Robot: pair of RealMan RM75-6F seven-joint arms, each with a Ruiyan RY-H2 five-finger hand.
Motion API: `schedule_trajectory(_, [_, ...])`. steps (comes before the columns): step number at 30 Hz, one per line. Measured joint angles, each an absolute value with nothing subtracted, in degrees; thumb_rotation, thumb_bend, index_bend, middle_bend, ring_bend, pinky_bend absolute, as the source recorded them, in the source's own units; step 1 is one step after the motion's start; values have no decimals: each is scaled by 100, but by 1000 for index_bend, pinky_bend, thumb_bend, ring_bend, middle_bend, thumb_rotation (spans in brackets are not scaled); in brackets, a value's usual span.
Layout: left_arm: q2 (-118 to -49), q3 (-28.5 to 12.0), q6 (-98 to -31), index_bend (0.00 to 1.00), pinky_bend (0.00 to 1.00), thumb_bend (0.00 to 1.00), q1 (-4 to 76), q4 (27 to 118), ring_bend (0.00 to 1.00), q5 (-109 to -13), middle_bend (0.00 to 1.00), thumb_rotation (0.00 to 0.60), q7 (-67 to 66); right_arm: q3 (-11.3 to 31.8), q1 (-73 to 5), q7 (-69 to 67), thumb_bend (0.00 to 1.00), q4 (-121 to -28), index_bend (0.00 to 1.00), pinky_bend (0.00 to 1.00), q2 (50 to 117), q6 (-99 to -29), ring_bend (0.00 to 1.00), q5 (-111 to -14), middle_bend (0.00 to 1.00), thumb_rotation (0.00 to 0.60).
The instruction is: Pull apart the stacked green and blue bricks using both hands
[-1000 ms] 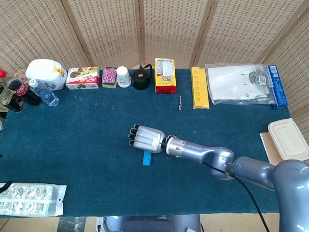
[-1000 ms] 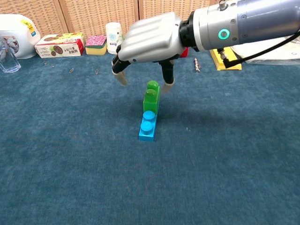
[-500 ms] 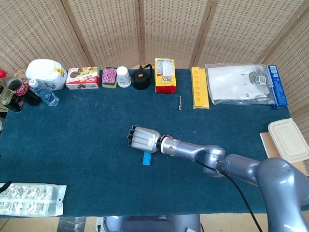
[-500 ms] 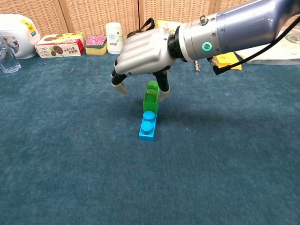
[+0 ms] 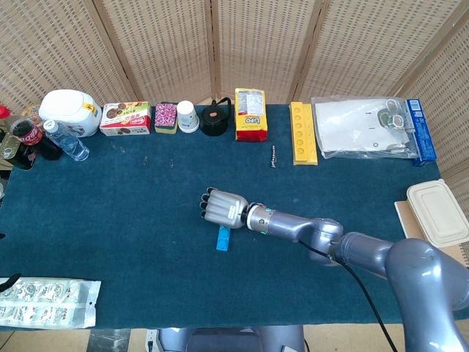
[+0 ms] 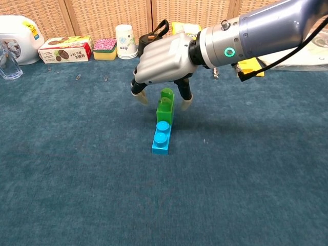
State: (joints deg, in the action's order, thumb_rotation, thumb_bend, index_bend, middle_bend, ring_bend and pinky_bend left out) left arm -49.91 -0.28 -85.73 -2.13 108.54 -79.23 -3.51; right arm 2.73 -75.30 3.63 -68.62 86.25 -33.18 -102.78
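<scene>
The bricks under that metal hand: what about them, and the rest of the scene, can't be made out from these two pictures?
- Green brick: in the head view the right hand covers it; only the blue brick shows.
- Contact: in the chest view the fingers flank the green brick, but whether they touch it is unclear.
- Left hand: only its black fingertips show, at the head view's left edge.
- Plastic packet: cut off by the head view's left edge.
- Paper cup: print too small to read.

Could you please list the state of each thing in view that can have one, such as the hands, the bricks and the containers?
right hand: open, fingers spread above the green brick, holding nothing.
left hand: barely in view, at the head view's left edge.
green brick: stacked on the blue brick's far end, not yet separated.
blue brick: flat on the table, near studs bare.
paper cup: upside down.
lunch box: lid on.
</scene>
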Motion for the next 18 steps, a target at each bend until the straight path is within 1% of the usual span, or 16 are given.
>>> schedule_trajectory(7, [-4961, -5, -8584, 274, 212, 181, -242, 10876, 44, -7911, 169, 523, -329, 170, -7541, 405, 0, -6716, 411, 348, 8741, -3263, 330, -10185, 342, 600])
schedule_trajectory(10, [-4954, -2, -8580, 274, 212, 182, -246, 10876, 44, -7902, 169, 529, -313, 125, -7543, 432, 0, -6641, 474, 386, 8820, -3230, 378, -10153, 382, 600])
schedule_trajectory(15, [-4942, -1, -8577, 274, 212, 182, -251, 10862, 44, -7890, 168, 526, -289, 72, -7530, 432, 0, -6490, 597, 498, 8974, -3278, 502, -10103, 492, 600])
schedule_trajectory(18, [-4936, -2, -8577, 274, 212, 182, -255, 10851, 44, -7884, 168, 530, -273, 46, -7515, 383, 0, -6410, 640, 545, 9056, -3381, 558, -10097, 544, 600])
